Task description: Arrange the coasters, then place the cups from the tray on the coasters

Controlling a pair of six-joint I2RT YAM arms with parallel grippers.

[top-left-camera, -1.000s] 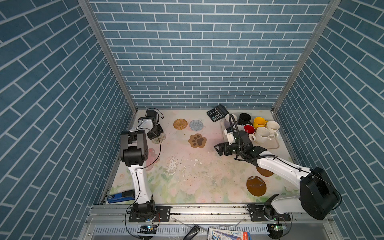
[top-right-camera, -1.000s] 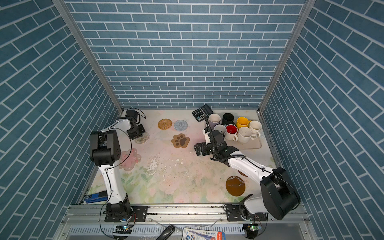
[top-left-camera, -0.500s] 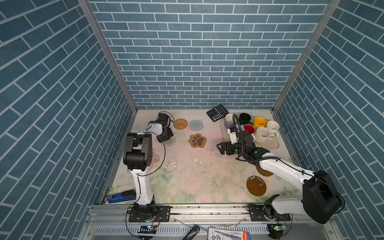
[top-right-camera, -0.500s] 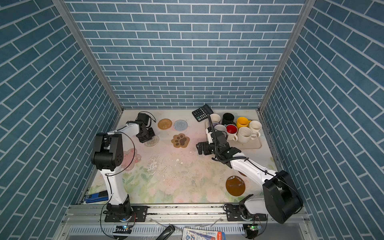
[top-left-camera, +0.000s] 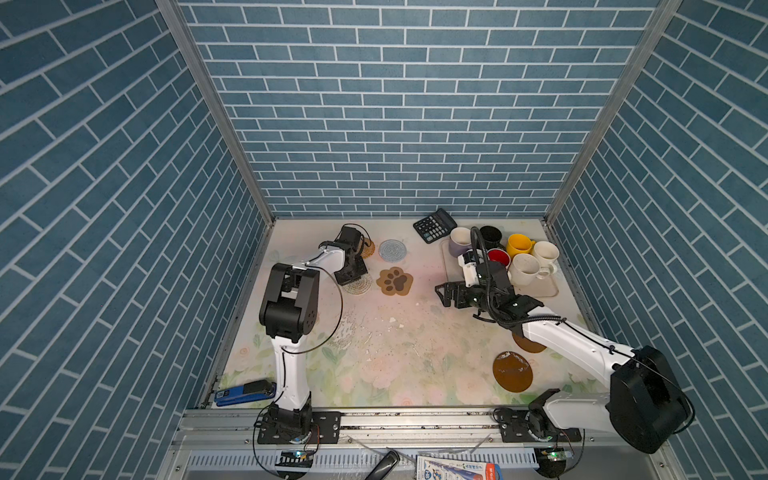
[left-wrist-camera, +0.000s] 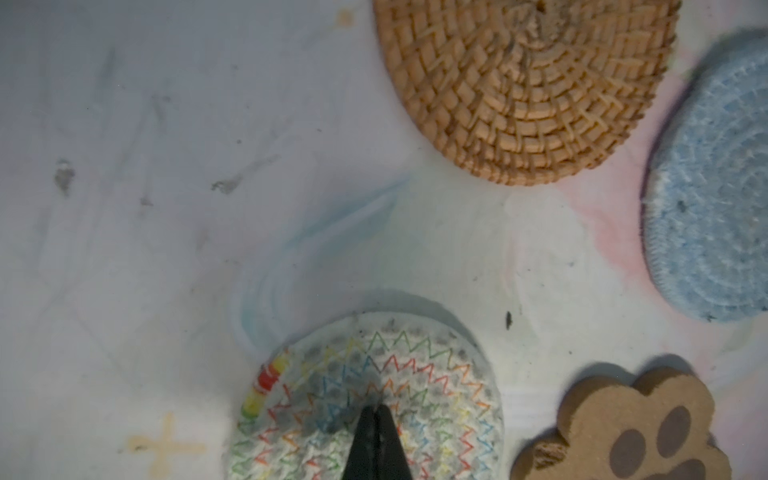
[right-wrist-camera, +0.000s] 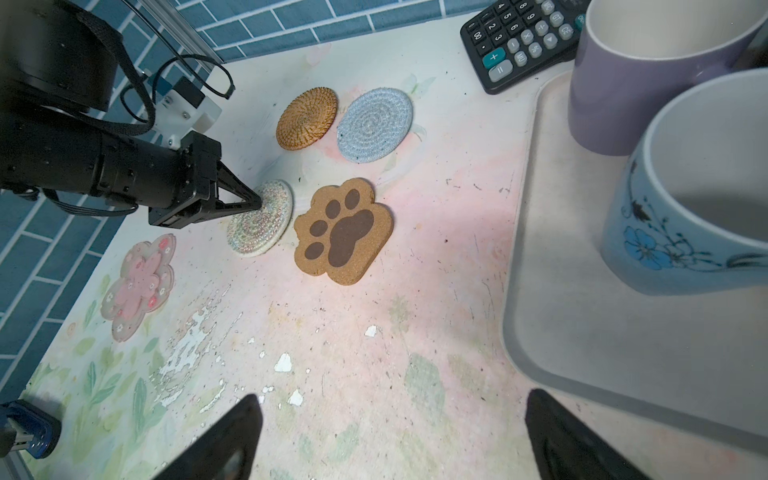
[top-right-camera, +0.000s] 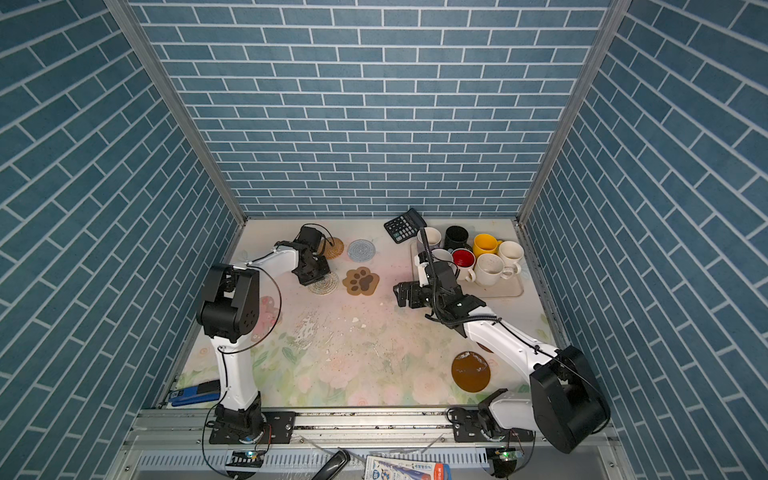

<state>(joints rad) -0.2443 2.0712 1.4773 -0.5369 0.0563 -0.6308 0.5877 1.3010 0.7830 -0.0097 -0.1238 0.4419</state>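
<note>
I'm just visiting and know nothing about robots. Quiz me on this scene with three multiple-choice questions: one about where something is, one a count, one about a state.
1. The left gripper has its tips on which coaster?
A. the woven tan round one
B. the rainbow-stitched round coaster
C. the brown paw-shaped one

2. How many mugs stand on coasters?
A. none
B. two
C. four

3. The right gripper is:
A. open and empty
B. shut on a mug
C. shut on a coaster

Answers:
1 B, its shut tips press on that coaster's stitched top.
2 A, every mug stands on the tray.
3 A, its jaws stand wide apart over the table beside the tray.
</note>
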